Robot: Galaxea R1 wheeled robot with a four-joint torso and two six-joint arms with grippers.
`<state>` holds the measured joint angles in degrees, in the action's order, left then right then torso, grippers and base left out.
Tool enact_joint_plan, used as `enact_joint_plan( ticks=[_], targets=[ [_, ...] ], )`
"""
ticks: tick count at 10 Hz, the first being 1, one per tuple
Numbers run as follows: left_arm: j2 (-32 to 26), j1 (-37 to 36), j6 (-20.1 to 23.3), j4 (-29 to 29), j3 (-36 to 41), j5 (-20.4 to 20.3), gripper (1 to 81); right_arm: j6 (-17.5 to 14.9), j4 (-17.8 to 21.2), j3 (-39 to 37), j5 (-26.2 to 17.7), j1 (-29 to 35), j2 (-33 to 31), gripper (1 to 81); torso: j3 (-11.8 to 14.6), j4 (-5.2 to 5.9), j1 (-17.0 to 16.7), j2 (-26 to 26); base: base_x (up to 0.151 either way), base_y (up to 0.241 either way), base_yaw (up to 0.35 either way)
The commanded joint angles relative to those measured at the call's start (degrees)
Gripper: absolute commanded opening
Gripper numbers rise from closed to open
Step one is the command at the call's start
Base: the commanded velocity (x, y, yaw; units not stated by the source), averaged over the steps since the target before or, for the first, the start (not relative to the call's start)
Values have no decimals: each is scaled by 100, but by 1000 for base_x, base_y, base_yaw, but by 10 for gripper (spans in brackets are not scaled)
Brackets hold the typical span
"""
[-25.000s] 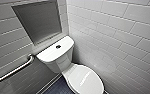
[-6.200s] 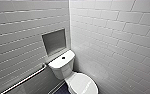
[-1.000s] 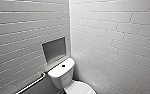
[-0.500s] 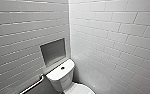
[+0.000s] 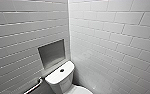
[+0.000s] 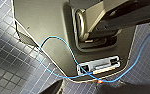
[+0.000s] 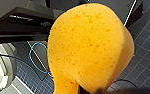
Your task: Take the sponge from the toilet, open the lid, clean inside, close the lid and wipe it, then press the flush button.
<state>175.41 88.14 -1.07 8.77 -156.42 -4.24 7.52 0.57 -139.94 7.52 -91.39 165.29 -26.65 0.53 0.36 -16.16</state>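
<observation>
squeezing sponge (image 7: pixel 91 47) at one end, long axis out from right gripper (image 7: pixel 88 89)

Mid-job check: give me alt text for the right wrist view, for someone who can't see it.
An orange-yellow sponge, bowed and pinched at one end, sits large and close to the camera. Behind it are a dark blue small-tiled floor, a looped blue cable and dark robot parts.
</observation>
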Motion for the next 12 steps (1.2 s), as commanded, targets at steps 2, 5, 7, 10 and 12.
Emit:
enact_joint_plan(
  ticks=[2, 5, 7, 10, 12],
  targets=[
    [12, -99, 55, 11, 59, 354, 811, -14, -40, 38, -365, 99, -29, 10, 0, 0, -2, 0, 92, 0, 0],
    [21, -99, 55, 11, 59, 363, 811, -14, -40, 38, -365, 90, -29, 10, 0, 0, 0, 0, 62, 0, 0],
    [-23, -82, 63, 11, 111, 363, 811, -14, -84, 187, -365, 64, -125, 10, 0, 0, 7, 5, 0, 0, 0],
    [-766, -46, 55, 11, 1186, 354, 811, -14, -66, 1235, -139, 20, -859, 10, 0, 0, 0, 2, 0, 0, 0],
    [-1429, -38, 37, -42, 2045, 310, 811, -14, -66, 1892, 4, -7, -1303, 10, 0, 0, 0, 2, 0, 0, 0]
  ],
)
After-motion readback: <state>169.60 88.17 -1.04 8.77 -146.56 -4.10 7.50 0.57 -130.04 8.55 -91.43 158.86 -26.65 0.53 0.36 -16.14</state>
